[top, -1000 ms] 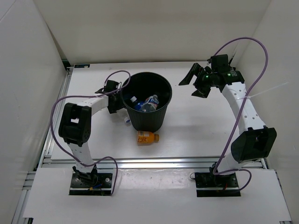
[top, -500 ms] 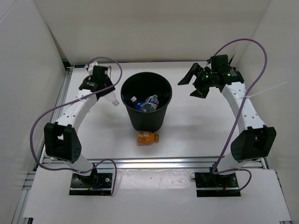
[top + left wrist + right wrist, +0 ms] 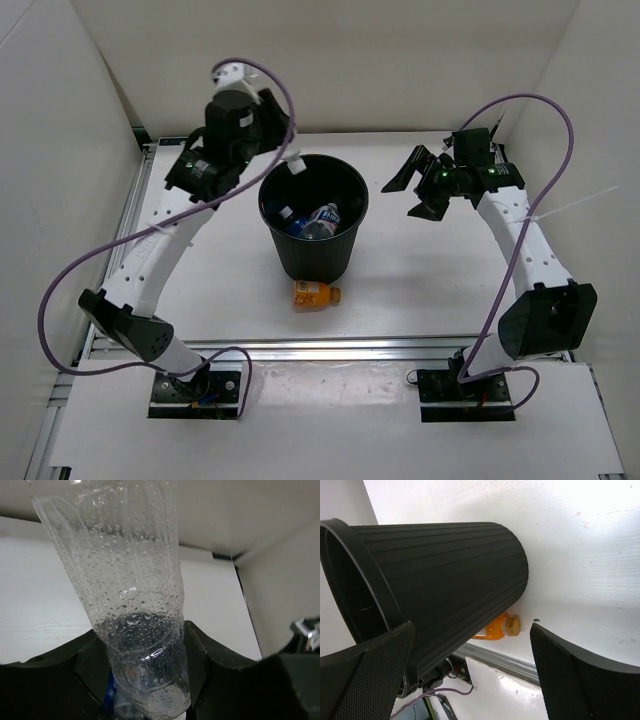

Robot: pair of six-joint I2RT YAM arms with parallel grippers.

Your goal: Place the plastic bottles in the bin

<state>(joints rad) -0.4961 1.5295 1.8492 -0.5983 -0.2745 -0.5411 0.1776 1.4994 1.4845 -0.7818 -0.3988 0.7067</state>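
The left gripper [image 3: 145, 677] squeezes a clear bottle [image 3: 125, 580]. Only its wrist view shows the water drops on it. From above, the bottle hangs over the bin [image 3: 315, 262] rim at 11 o'clock. The right gripper [image 3: 412, 188] is spread wide at the bin's 3 o'clock. The orange bottle [image 3: 317, 294] lies on the table at the bin's 6 o'clock.
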